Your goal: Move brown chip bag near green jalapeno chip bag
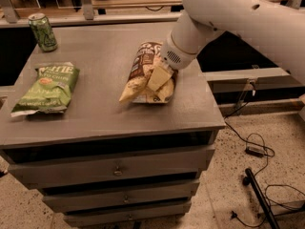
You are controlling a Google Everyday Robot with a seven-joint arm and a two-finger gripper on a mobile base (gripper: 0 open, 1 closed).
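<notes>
The brown chip bag (143, 66) lies crinkled on the right half of the grey cabinet top (105, 113), its dark brown end toward the back and its pale yellow end toward the front. My gripper (159, 78) comes down from the white arm at the upper right and sits on the middle of this bag, covering part of it. The green jalapeno chip bag (47, 87) lies flat at the left side of the top, well apart from the brown bag and the gripper.
A green drink can (43, 31) stands at the back left corner of the top. The cabinet has drawers (114, 168) below. Cables (255, 149) and a black stand leg (259, 199) lie on the speckled floor to the right.
</notes>
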